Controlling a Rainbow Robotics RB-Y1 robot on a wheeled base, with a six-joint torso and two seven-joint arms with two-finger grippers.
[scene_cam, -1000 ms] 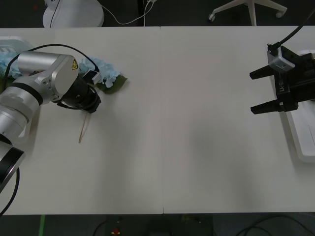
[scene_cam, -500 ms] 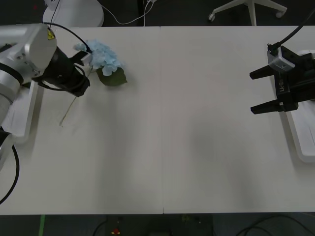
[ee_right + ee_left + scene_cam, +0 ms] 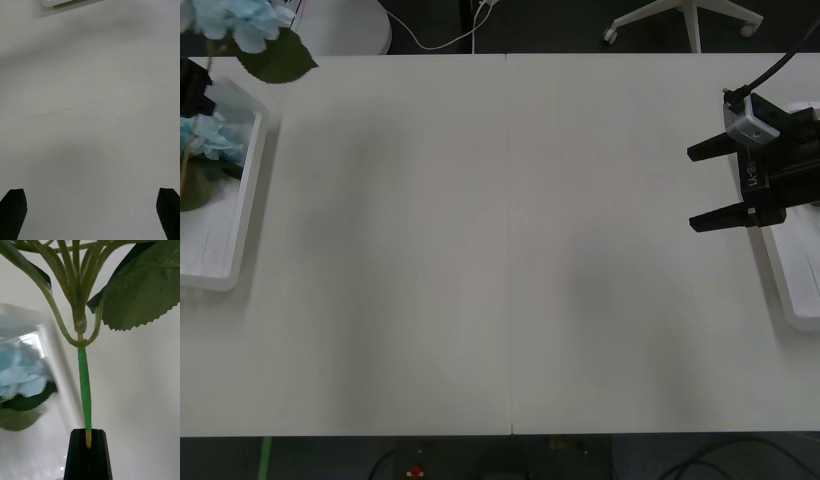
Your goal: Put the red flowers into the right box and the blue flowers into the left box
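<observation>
Holding a blue flower (image 3: 84,390) by its stem in our clamped left hand (image 3: 88,450), we are carrying it above the left box (image 3: 242,205), where another is lying. Our right hand (image 3: 704,186) is waiting wide open beside the right box (image 3: 788,295).

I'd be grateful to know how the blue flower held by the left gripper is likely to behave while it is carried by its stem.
Probably top-heavy: the blue flower carries its head and leaf far above the pinch point, so it may sway. The stem is thin, so likely springy rather than rigid. The left gripper pinches the stem partway along, so it could pivot or slip. It looks light.
</observation>
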